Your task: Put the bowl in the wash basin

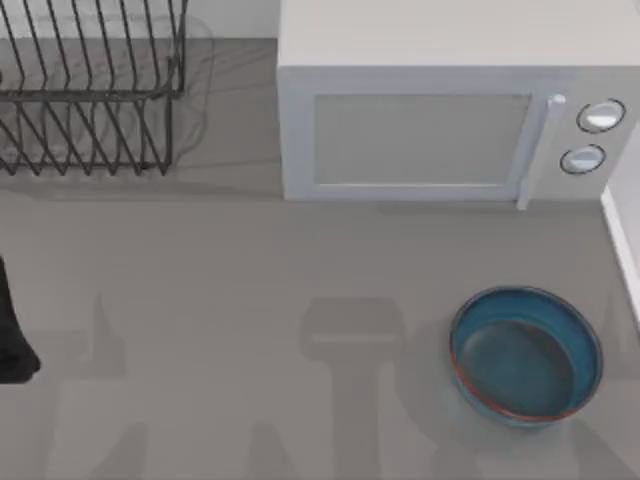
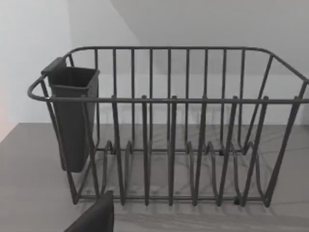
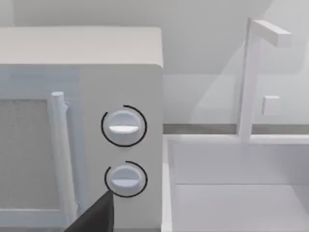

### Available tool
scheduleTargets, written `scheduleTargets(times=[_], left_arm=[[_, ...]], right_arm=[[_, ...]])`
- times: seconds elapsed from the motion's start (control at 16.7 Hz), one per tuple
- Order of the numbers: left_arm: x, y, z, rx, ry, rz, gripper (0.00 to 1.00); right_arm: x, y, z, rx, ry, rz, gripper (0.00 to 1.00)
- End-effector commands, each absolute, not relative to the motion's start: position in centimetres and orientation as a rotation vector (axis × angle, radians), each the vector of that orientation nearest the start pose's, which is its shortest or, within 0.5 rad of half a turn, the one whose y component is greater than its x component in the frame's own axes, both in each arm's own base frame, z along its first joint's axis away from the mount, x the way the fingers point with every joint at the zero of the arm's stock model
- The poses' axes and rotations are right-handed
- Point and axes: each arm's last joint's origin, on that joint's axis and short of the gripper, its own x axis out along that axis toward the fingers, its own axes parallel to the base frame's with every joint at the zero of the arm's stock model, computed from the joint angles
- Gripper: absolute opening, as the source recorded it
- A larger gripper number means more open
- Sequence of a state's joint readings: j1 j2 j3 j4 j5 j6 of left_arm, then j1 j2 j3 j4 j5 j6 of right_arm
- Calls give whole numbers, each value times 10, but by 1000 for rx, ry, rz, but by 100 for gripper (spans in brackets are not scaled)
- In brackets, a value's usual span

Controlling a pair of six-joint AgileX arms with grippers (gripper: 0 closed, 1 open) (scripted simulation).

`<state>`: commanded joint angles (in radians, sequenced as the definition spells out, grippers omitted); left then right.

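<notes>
The bowl (image 1: 525,352), glossy blue-teal with a thin reddish-brown rim, sits upright and empty on the grey counter at the front right. The white wash basin (image 3: 231,193) lies right of the microwave, and its rim (image 1: 622,235) runs along the top view's right edge, just beyond the bowl. A dark part of my left arm (image 1: 12,335) shows at the counter's left edge, far from the bowl. A dark piece of my left gripper (image 2: 94,217) faces the dish rack. A dark piece of my right gripper (image 3: 94,217) faces the microwave's knobs and the basin.
A white microwave (image 1: 430,130) with its door shut stands at the back, its two knobs (image 3: 124,126) at its right end. A dark wire dish rack (image 2: 169,130) with a cutlery cup (image 2: 72,116) stands at the back left. A white faucet (image 3: 248,77) rises behind the basin.
</notes>
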<state>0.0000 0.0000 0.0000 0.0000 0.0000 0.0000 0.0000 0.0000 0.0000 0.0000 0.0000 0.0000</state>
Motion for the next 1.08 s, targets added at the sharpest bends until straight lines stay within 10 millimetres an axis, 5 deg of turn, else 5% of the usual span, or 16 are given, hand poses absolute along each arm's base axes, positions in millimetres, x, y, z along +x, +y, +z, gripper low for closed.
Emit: scheduleTargets(times=[0.24, 0.6, 1.08], left_arm=[[106, -1, 160, 0, 0, 0, 100], [106, -1, 160, 0, 0, 0, 100], [106, -1, 160, 0, 0, 0, 100]], right_arm=[[106, 0, 165, 9, 31, 6, 100], [120, 9, 210, 69, 364, 62, 100], [206, 47, 236, 78, 1157, 67, 100]])
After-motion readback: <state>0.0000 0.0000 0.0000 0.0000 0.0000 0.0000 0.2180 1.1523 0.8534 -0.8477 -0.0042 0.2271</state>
